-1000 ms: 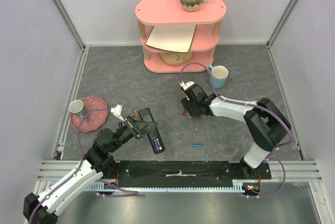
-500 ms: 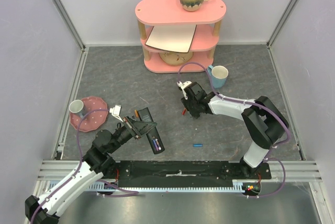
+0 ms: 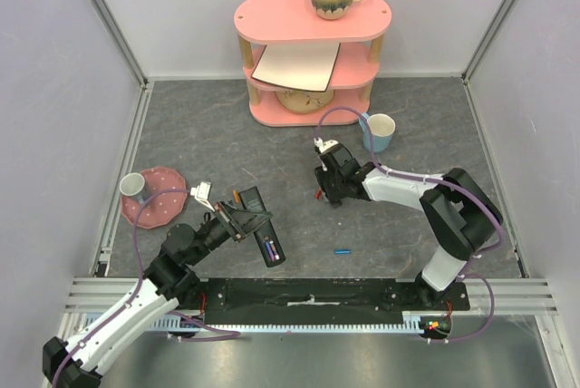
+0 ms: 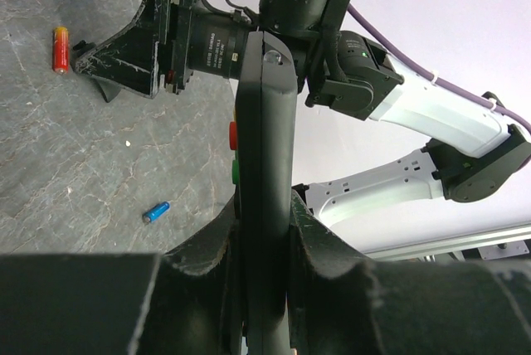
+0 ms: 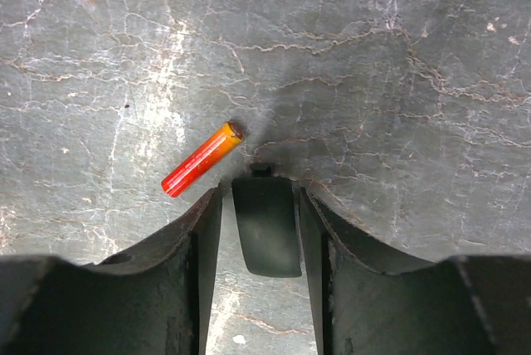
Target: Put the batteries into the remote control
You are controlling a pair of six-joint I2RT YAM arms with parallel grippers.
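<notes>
As right end effector [image 5: 259, 195] closes: now half-shut around dark piece [image 5: 267, 230], counter [image 5: 390, 81] middle; grip unclear.
Left end effector [image 4: 264, 239]: clamped on remote [image 4: 264, 131], near front edge.
Batteries [image 3: 269, 247]: seemingly seated in remote.

The left arm [image 3: 136, 302] and the right arm [image 3: 399, 187] are being seen clad in white shells behind each tool, with black cylindrical joints set between them. A purple cable [image 3: 138, 234] is being looped out behind the left tool [image 3: 254, 223], and a second cable [image 3: 340, 114] behind the right tool [image 3: 324, 194], tied to its white shell with pale ties. Both tools are being shown as matt black, wedge-shaped and scuffed, ending in tapered black fingers [image 5: 191, 239]. A white plug [image 3: 201, 194] is being carried just behind each tool. Far behind the tools, both bases are being borne on one black plate [image 3: 308, 295].
</notes>
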